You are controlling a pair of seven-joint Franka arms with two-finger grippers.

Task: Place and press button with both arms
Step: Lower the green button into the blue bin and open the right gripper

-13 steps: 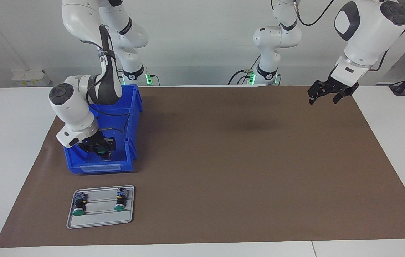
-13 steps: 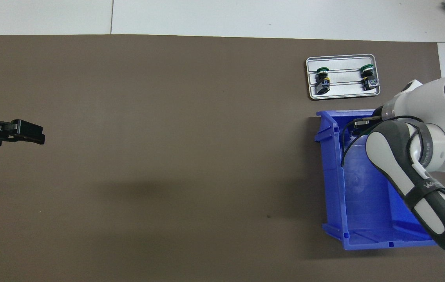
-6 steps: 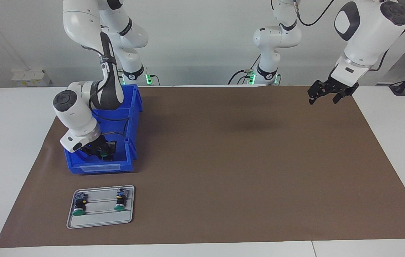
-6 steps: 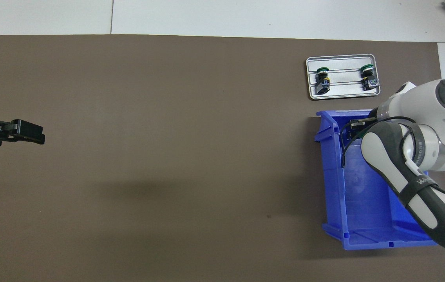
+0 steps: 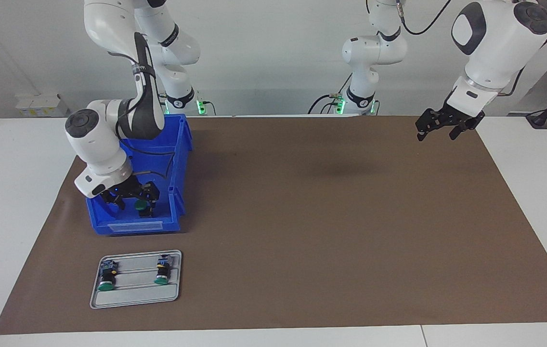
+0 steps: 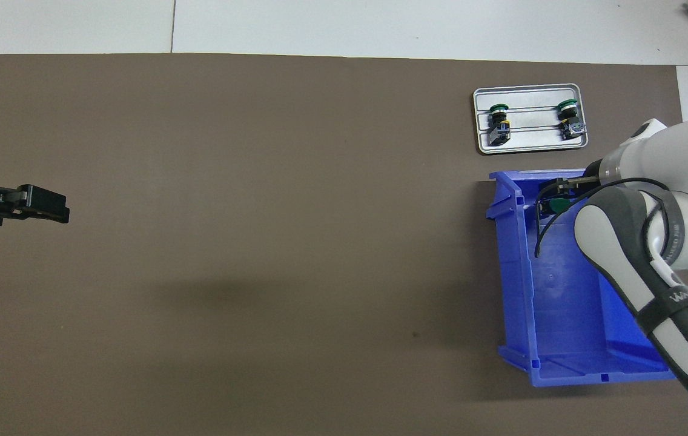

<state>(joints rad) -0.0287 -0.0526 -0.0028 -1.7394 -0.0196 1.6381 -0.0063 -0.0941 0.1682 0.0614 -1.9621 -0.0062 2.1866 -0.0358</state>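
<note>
Here, right gripper [image 5: 135, 200] spread wide inside blue bin [image 5: 177, 144], straddling green-capped button [image 5: 141, 206]. Left gripper [image 5: 438, 129] waits, jaws wide, over brown mat [image 5: 331, 231].

R gripper [image 5: 132, 197] opened, button [image 5: 141, 206] now visible.

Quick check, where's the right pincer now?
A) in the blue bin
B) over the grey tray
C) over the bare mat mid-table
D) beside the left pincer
A: the right pincer is down inside the blue bin by a green-capped button; the grey tray sits apart.
</note>
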